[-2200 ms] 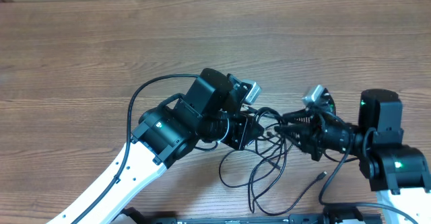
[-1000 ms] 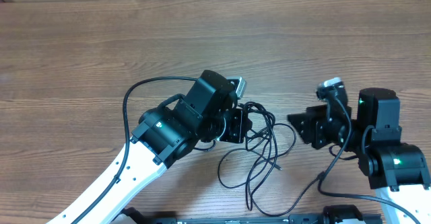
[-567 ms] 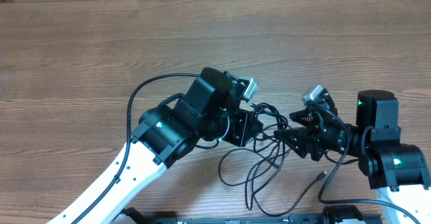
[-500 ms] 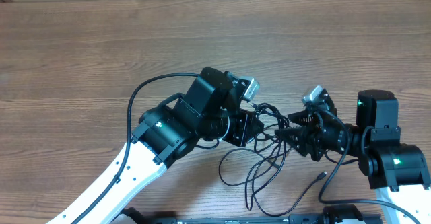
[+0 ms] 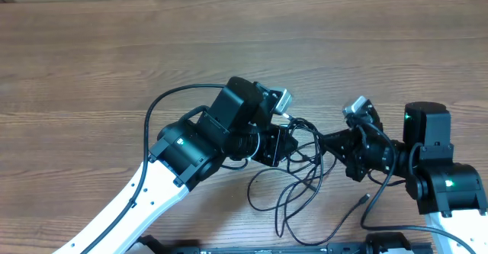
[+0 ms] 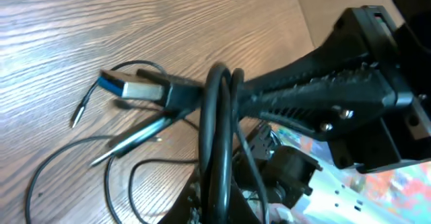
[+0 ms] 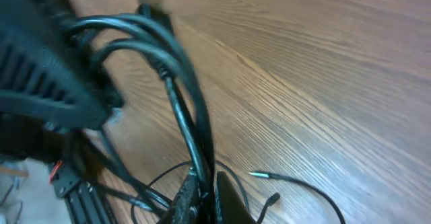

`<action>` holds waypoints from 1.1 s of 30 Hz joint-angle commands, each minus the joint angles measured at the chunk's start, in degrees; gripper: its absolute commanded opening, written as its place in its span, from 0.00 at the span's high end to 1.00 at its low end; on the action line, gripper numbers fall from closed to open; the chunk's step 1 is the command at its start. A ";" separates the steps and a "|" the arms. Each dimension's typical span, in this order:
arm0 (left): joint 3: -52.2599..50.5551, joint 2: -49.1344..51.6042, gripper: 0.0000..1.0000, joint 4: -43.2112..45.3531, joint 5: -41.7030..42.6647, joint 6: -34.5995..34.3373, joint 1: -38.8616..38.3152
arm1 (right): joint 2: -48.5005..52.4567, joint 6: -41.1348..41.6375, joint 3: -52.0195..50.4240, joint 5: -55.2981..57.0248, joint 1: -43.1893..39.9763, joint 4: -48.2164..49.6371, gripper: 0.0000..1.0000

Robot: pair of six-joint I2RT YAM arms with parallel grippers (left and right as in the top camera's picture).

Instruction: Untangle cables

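Both grippers pinch one knot of cables above the counter, right of the middle.

On the left, the left gripper [image 5: 288, 142] reaches in from the near left corner of the wooden counter [image 5: 114, 56]. Its fingers are clamped on the cables [image 5: 301, 174], which rise as a thick looped bundle from between them in the left wrist view. A USB plug [image 6: 131, 89] with a blue insert sticks out of that bundle, and a thin pin plug [image 6: 76, 116] lies on the wood beside it. Slack loops trail from the knot toward the near edge. On the right, the right gripper [image 5: 326, 143] comes in from the near right corner and meets the same knot. Its fingers are pressed together on the strands, just beside the left gripper.
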 commanded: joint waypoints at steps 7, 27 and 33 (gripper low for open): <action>0.48 -0.35 0.96 -0.22 -1.95 -6.12 -0.02 | -0.13 20.59 0.61 23.54 -0.17 0.50 0.96; 0.48 -0.35 0.96 -0.24 -1.73 0.74 -0.02 | -0.15 20.44 0.61 16.33 -0.15 -0.17 0.16; 0.50 -0.37 0.96 0.04 -1.75 10.40 0.00 | -0.15 16.52 0.61 4.94 -0.15 0.28 0.03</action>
